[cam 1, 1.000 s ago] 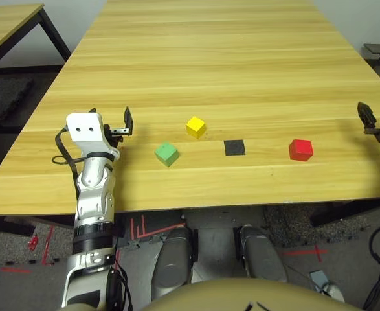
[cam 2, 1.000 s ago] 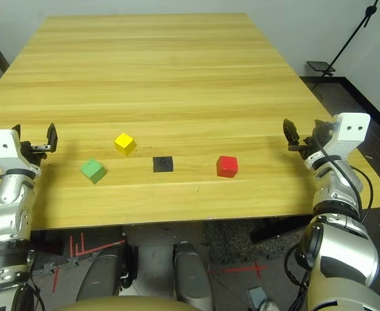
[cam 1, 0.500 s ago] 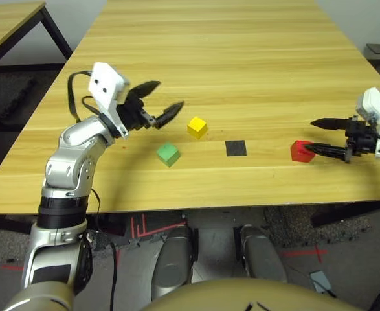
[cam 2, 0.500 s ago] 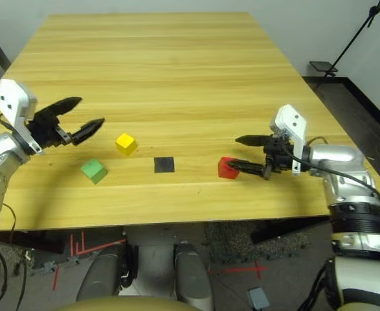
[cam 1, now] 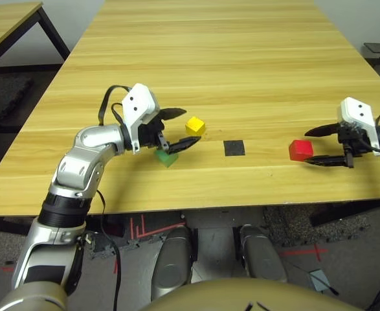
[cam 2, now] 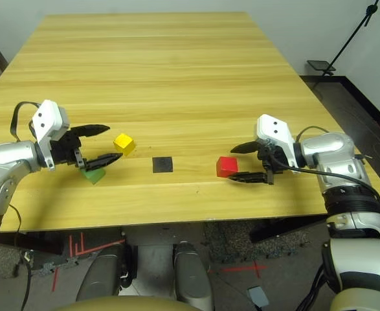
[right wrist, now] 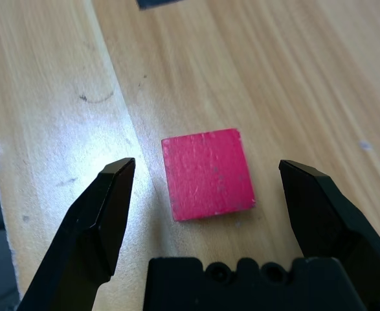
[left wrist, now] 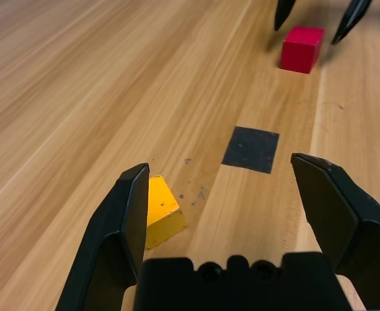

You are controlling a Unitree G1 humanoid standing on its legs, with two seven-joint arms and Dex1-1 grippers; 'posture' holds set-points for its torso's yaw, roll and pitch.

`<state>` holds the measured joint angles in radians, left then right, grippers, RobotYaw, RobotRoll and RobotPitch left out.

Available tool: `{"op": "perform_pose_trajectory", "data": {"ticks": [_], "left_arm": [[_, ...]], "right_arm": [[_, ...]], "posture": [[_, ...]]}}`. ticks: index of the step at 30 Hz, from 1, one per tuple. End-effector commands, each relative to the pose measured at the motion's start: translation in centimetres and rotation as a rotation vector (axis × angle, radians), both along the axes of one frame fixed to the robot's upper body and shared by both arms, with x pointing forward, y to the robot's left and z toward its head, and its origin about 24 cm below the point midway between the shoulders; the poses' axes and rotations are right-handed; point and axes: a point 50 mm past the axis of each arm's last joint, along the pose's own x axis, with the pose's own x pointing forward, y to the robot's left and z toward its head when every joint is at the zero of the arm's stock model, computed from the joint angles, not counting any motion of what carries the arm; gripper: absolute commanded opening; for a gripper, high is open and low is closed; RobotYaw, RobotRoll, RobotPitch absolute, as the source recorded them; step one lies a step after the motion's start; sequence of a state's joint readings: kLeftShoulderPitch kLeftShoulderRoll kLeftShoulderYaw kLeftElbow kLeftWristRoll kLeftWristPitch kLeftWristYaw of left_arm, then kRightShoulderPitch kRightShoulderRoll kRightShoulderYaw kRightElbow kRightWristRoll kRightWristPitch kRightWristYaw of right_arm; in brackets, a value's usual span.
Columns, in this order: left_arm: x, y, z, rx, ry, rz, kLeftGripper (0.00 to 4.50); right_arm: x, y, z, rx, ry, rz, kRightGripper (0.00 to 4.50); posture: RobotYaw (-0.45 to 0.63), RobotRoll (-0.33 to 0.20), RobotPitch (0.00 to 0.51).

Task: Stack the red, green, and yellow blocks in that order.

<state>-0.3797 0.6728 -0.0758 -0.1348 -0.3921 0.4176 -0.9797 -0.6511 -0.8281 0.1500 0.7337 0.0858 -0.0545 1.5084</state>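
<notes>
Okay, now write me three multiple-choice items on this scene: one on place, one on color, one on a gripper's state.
1. Where is the black patch?
A) On the red block
B) On the table, between the yellow and red blocks
C) Under the green block

2. What color is the block nearest the right gripper?
A) Green
B) Yellow
C) Red

3. How is the left gripper?
A) Open, holding nothing
B) Shut on the yellow block
C) Shut and empty

Key:
1: B, the black patch lies flat on the table, with the yellow block to its left and the red block to its right.
2: C, the right gripper has its fingers on either side of the red block.
3: A, the left gripper has its fingers spread with no block gripped.
</notes>
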Motion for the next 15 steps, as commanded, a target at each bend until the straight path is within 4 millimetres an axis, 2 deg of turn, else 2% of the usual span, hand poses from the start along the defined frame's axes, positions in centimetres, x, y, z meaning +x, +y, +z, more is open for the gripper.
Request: {"op": "perform_pose_trajectory", "data": {"ticks": [1,2,5,7,10,15], "left_arm": [[-0.5,-0.5,-0.2,0.043,0.029,-0.054,4.47],[-0.6,-0.5,-0.2,0.047,0.033,-0.064,4.47],[-0.9,-0.6,-0.2,0.048,0.037,-0.072,4.50],[-1.0,-0.7,-0.1,0.047,0.035,-0.070,4.50],[-1.0,-0.7,0.0,0.046,0.029,-0.064,4.50],[-1.1,-0.8,0.4,0.045,0.021,-0.064,4.50]], "right_arm": [[0.2,0.1,-0.9,-0.038,0.012,0.025,4.50],[0.4,0.3,-1.0,-0.039,0.008,0.029,4.50],[0.8,0.6,-1.3,-0.043,-0.001,0.034,3.87],[1.0,0.8,-1.2,-0.044,-0.008,0.042,3.25],[1.6,1.8,-0.6,-0.016,-0.032,0.062,2.06],[2.6,6.0,1.4,0.033,-0.050,0.179,2.05]], "posture": [[0.19,-0.129,0.080],[0.19,-0.129,0.080],[0.19,-0.129,0.079],[0.20,-0.130,0.081],[0.21,-0.136,0.079],[0.23,-0.149,0.076]]}}
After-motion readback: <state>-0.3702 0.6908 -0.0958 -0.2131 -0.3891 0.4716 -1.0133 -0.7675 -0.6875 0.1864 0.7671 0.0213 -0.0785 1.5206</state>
